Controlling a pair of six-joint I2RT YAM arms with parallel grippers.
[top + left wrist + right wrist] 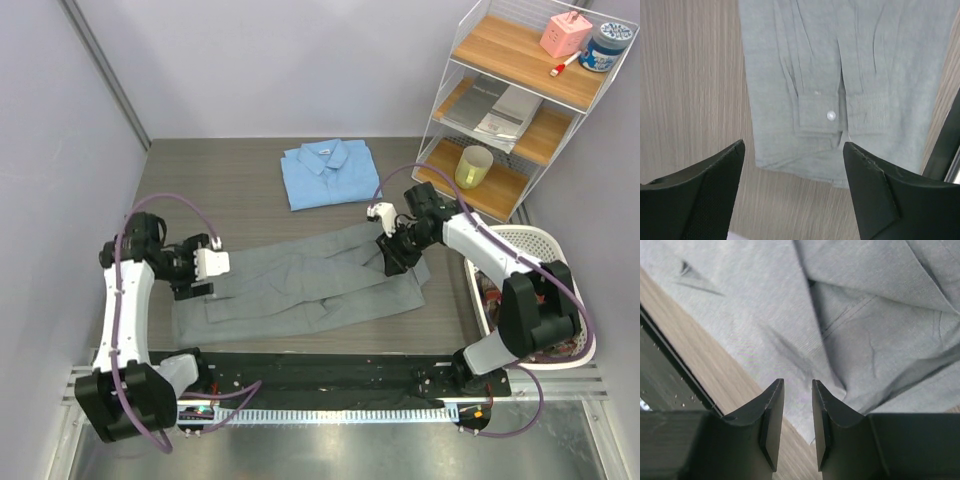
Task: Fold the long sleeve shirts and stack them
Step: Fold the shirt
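The grey long sleeve shirt (300, 285) lies folded into a long band across the middle of the table. A buttoned cuff of the grey shirt (830, 116) shows in the left wrist view, lying flat on the cloth. My left gripper (198, 285) hovers over the shirt's left end; the left gripper (793, 145) is open wide and holds nothing. My right gripper (392, 260) sits over the right end. Its jaws stand narrowly apart above the edge of the rumpled grey cloth (865, 315), and the right gripper (797, 385) has nothing pinched in it. The light blue shirt (328, 172) lies folded at the back.
A wire shelf (500, 45) stands at the back right with a yellow cup (473, 167) on its lowest board. A white laundry basket (520, 238) holding clothes sits by the right arm. A black mat (320, 375) runs along the near edge. A wall closes the left side.
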